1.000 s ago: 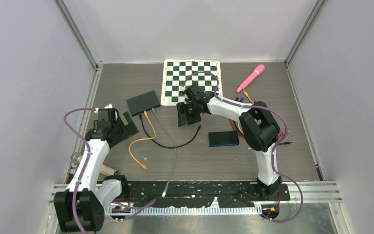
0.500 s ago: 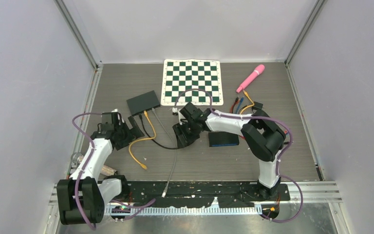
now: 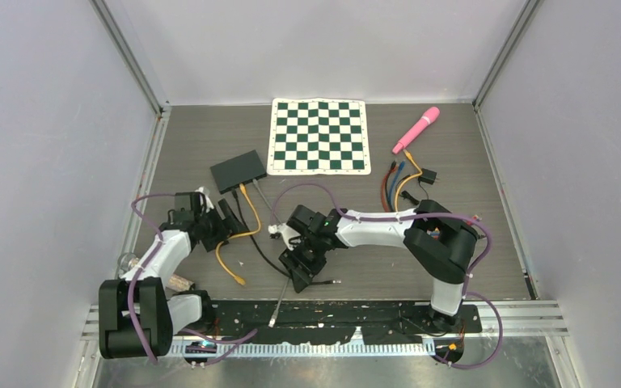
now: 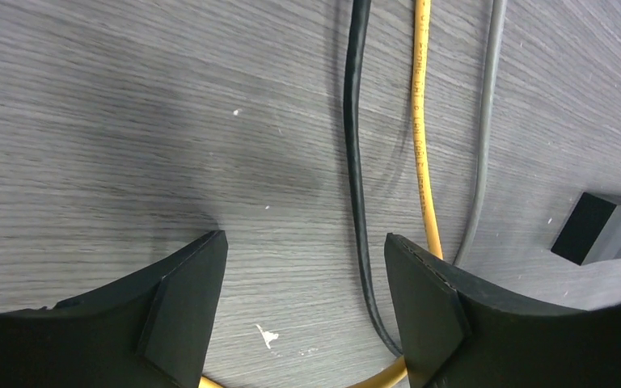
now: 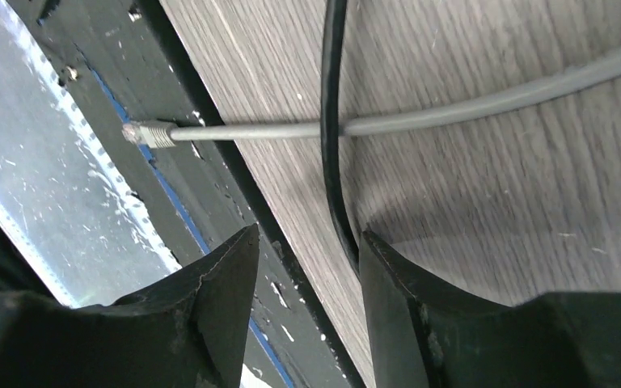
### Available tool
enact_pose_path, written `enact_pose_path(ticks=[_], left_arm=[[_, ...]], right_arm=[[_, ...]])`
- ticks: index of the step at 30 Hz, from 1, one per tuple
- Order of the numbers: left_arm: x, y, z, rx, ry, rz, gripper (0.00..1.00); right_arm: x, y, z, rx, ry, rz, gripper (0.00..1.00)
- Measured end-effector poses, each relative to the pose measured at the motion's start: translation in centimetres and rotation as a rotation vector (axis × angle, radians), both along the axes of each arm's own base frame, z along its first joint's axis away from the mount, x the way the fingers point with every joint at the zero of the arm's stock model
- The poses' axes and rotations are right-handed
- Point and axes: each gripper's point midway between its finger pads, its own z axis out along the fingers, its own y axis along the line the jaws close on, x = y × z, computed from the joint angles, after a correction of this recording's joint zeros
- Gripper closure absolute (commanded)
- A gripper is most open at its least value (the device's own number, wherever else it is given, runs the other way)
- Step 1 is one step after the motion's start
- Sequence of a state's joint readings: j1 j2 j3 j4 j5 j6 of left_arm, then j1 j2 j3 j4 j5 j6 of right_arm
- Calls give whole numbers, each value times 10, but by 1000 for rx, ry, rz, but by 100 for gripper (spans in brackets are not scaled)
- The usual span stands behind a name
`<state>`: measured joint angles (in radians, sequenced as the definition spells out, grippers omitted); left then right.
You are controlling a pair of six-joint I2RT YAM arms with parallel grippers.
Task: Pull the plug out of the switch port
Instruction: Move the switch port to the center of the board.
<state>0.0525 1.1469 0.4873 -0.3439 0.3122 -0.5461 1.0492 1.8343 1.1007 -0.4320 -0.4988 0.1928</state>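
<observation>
The black switch (image 3: 238, 170) lies left of the chessboard. Yellow (image 3: 247, 212), black (image 3: 260, 249) and grey (image 3: 285, 279) cables run from its near side; the plugs there are too small to judge. My left gripper (image 3: 225, 217) is open, low over the table just in front of the switch. In the left wrist view (image 4: 306, 242) the black cable (image 4: 356, 162) runs just inside its right finger, with the yellow cable (image 4: 420, 145) beyond. My right gripper (image 3: 299, 273) is open near the front edge. In its wrist view (image 5: 309, 250) the black cable (image 5: 330, 121) runs against its right finger.
The chessboard (image 3: 319, 135) lies at the back centre, a pink wand (image 3: 417, 128) at the back right, and coloured leads with a small black adapter (image 3: 428, 174) beside it. The grey cable's plug (image 5: 141, 132) rests on the black strip at the front edge. A dark box (image 4: 602, 238) lies right of the cables.
My right gripper has moved from the chessboard's near edge toward the front left, and the black cable's free end has swept forward with it. My left gripper has moved right toward the cables.
</observation>
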Motion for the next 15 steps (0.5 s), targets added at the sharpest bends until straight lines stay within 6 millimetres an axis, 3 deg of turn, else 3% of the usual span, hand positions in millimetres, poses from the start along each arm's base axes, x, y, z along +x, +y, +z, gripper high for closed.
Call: enact_pose_path(ticks=[3, 6, 7, 10, 15], left_arm=[[-2, -3, -1, -13, 1, -10, 24], [-3, -1, 1, 3, -13, -5, 20], [-3, 1, 3, 14, -22, 1, 19], [-3, 9, 12, 56, -57, 23, 2], [-5, 21, 23, 117, -96, 63, 0]], right_arm=[[-2, -5, 1, -16, -6, 18, 43], [16, -12, 5, -57, -46, -28, 43], [29, -12, 9, -61, -67, -58, 42], [79, -2, 35, -23, -142, -173, 42], [173, 28, 78, 92, -243, -358, 42]])
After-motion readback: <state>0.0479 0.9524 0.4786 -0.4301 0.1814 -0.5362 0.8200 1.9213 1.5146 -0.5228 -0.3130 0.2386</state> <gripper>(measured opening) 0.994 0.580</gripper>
